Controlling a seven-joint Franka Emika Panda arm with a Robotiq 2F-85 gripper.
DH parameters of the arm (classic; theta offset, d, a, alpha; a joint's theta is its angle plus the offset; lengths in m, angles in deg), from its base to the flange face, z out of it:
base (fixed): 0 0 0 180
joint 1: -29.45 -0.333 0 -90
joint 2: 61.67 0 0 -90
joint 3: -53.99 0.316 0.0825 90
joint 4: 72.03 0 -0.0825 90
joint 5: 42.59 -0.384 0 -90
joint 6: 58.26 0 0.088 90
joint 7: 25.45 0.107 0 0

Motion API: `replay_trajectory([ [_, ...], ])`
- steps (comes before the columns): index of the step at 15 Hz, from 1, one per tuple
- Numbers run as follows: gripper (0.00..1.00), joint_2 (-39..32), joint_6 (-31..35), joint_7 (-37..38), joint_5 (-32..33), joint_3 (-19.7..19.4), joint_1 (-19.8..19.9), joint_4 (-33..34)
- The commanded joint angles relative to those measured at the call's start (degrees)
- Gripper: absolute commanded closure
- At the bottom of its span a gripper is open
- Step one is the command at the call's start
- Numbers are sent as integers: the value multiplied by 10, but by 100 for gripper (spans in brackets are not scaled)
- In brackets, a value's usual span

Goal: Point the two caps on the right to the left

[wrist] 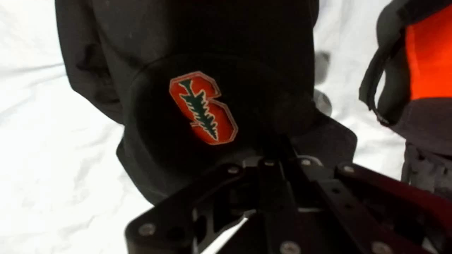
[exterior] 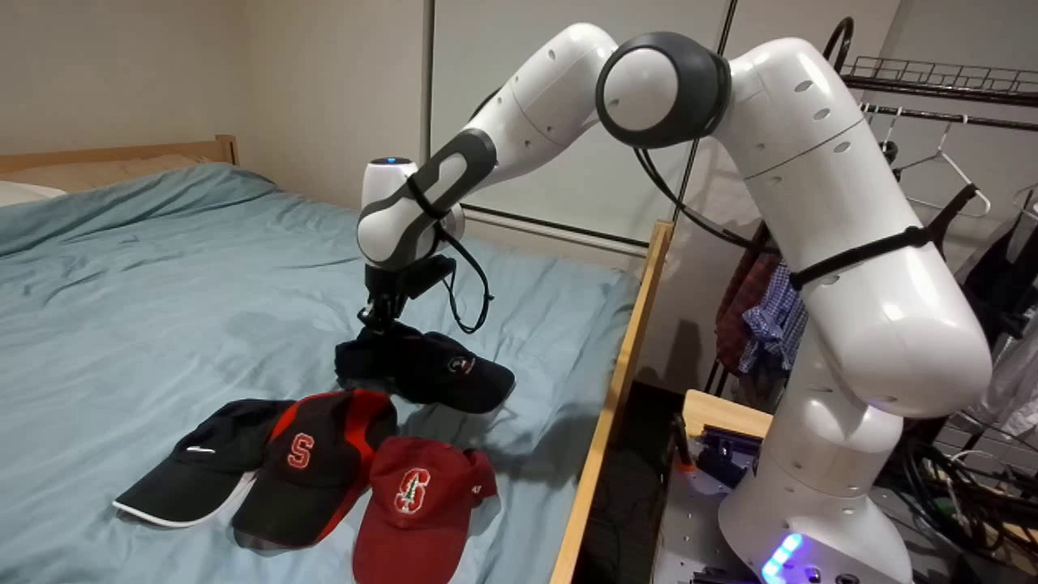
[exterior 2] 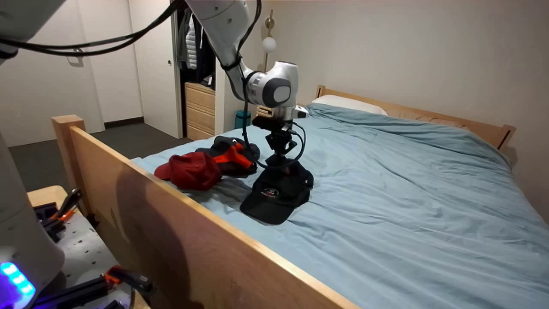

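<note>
The black cap (exterior: 466, 385) lies on the bed, its brim pointing at the wooden footboard in both exterior views. A small round emblem marks its front. My gripper (exterior: 381, 323) comes down on the end away from the brim, its jaws drawn close together. Dark cloth of the black cap (exterior 2: 283, 189) peaks up to the fingertips, so it looks pinched, though the pinch itself is too dark to see well. In the wrist view, a red S patch with a green tree (wrist: 203, 109) shows on dark cloth beside the fingers. The red cap (exterior: 422, 503) with its front emblem sits apart, brim toward the camera.
Beside the red cap lie a black cap with a pale-edged brim (exterior: 195, 470) and a red-and-black cap (exterior: 316, 462), which overlap. The footboard (exterior 2: 206, 223) runs between the bed and the robot base. Blue bedding (exterior 2: 407, 206) spreads wrinkled around the caps.
</note>
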Motion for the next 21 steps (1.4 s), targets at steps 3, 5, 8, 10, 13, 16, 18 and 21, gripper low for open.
replay_trajectory([
  [3, 95, 93, -22, 135, -34, -26, -9, -25],
  [5, 95, 116, -24, 186, -46, -33, -13, -25],
  [8, 95, 100, -22, 168, -36, -28, -8, -2],
  [10, 96, 93, -42, 234, -10, -58, -30, 4],
  [13, 96, 79, -59, 345, 21, -99, -60, 6],
  [16, 64, 73, -83, 385, 102, -143, -96, -7],
  [18, 51, 60, -57, 342, 137, -137, -93, -6],
  [21, 32, 36, -2, 343, 141, -127, -81, 3],
])
